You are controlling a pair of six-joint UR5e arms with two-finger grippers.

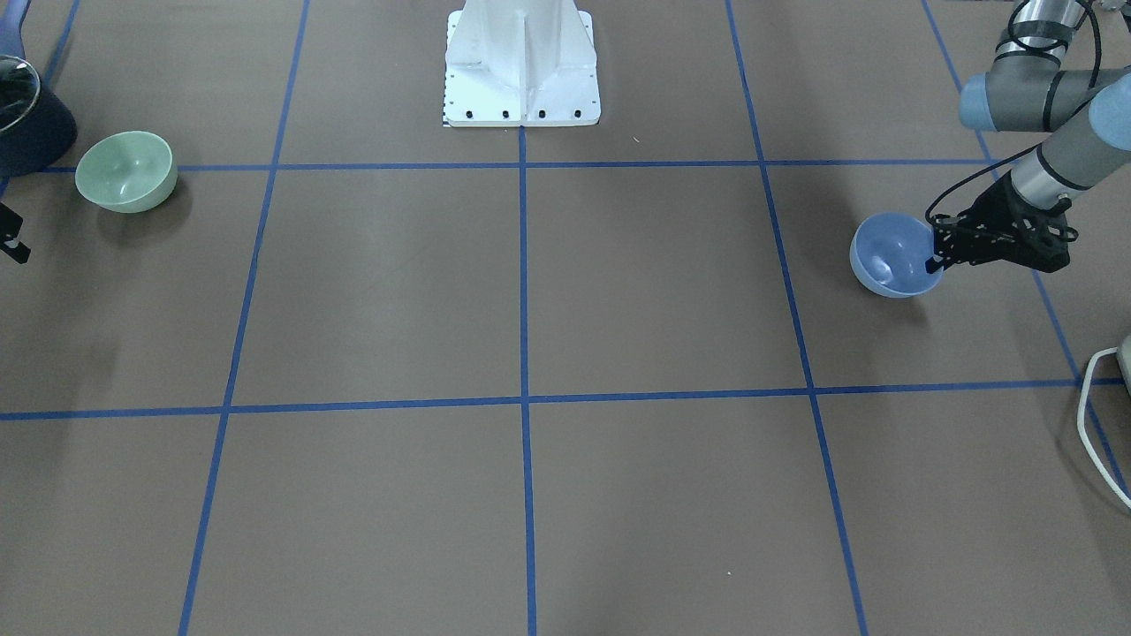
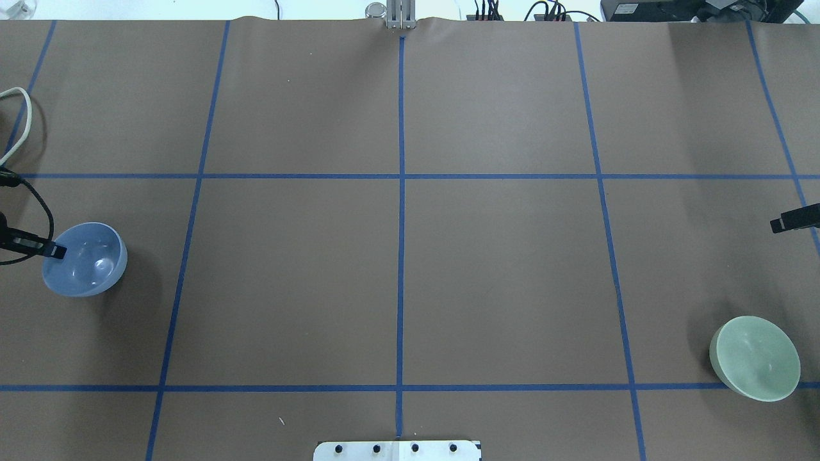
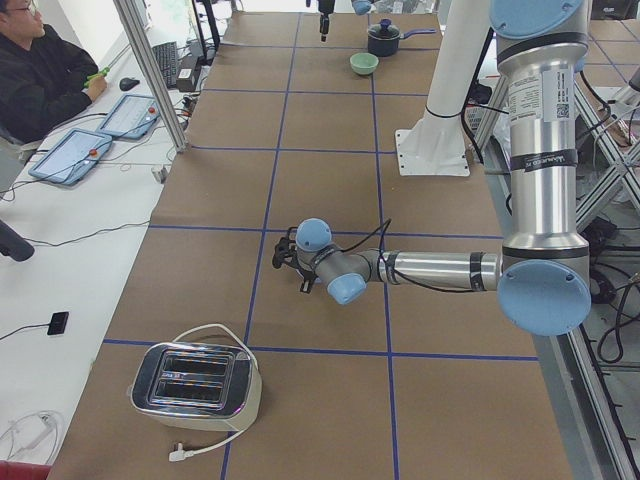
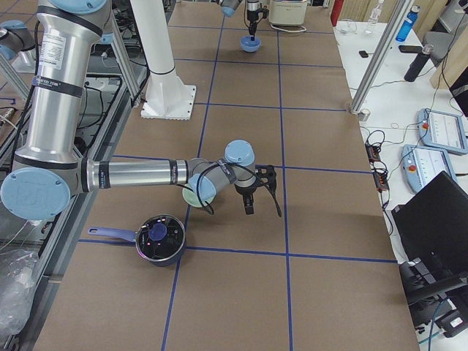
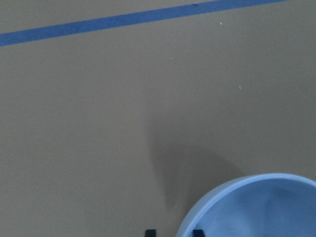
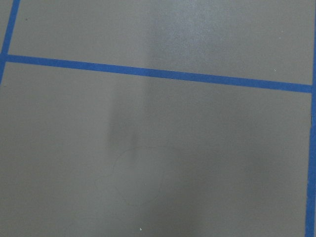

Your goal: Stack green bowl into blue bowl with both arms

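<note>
The blue bowl (image 2: pixel 86 259) sits at the table's left end and also shows in the front view (image 1: pixel 888 256). My left gripper (image 2: pixel 54 250) is at its outer rim. In the left wrist view one fingertip (image 5: pixel 150 232) is outside the blue bowl (image 5: pixel 256 207) and one inside, shut on the rim. The green bowl (image 2: pixel 756 358) stands alone at the right end, also in the front view (image 1: pixel 124 172). My right gripper (image 4: pixel 263 210) hangs open and empty above the table, apart from the green bowl, toward the far side.
A dark lidded pot (image 4: pixel 157 238) stands near the green bowl at the right end. A silver toaster (image 3: pixel 195 385) with a white cable (image 2: pixel 16 121) stands past the blue bowl. The white pedestal (image 1: pixel 521 66) is at the robot's side. An operator sits beside the table.
</note>
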